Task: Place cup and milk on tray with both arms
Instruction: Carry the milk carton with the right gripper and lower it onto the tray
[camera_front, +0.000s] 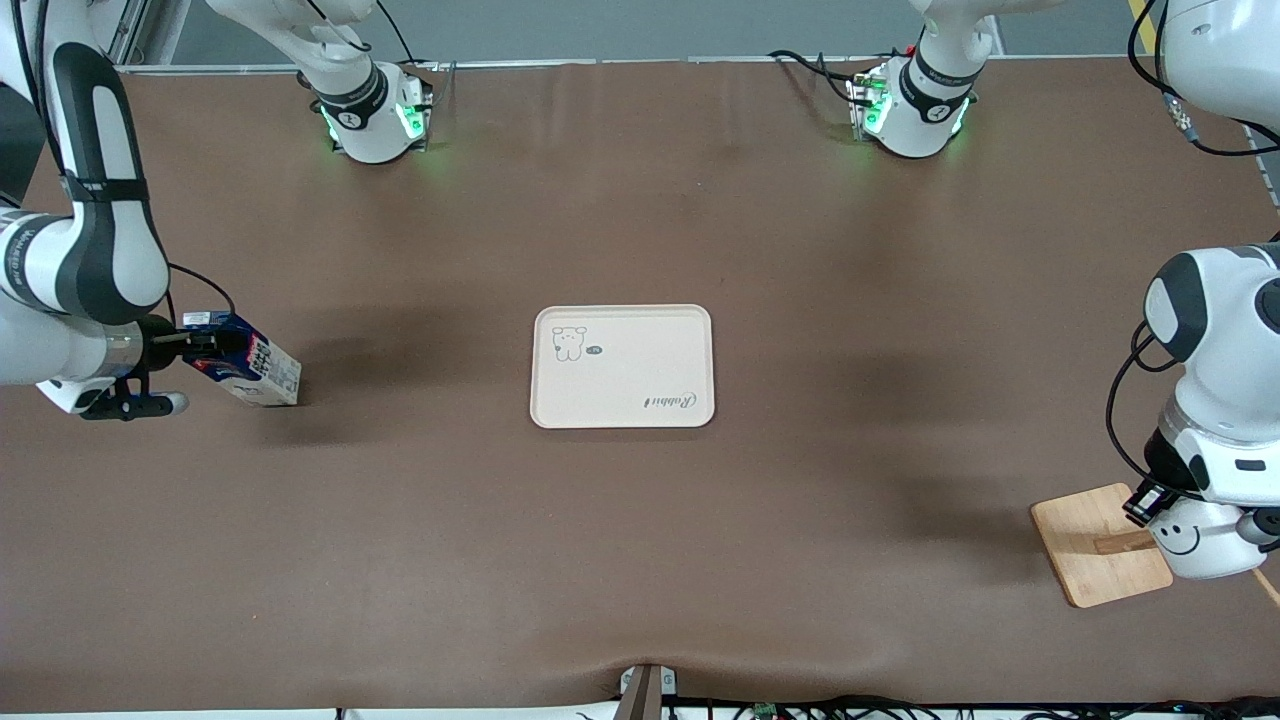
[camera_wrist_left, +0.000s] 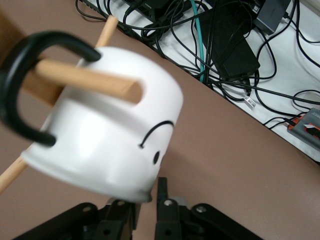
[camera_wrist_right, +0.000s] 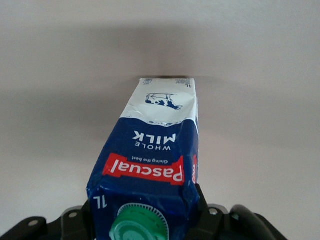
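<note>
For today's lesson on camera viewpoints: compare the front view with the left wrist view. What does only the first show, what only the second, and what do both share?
Front view only: the cream rectangular tray, bare at mid-table, and the right claw shut on the dark blue milk carton at the right arm's end.

Left wrist view only: a round wooden peg passing through the mug's black handle, and cables off the table's edge.

Both: the white smiley-face mug at the left claw.

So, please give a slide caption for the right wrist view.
Right gripper shut on the milk carton near its green cap.
</note>
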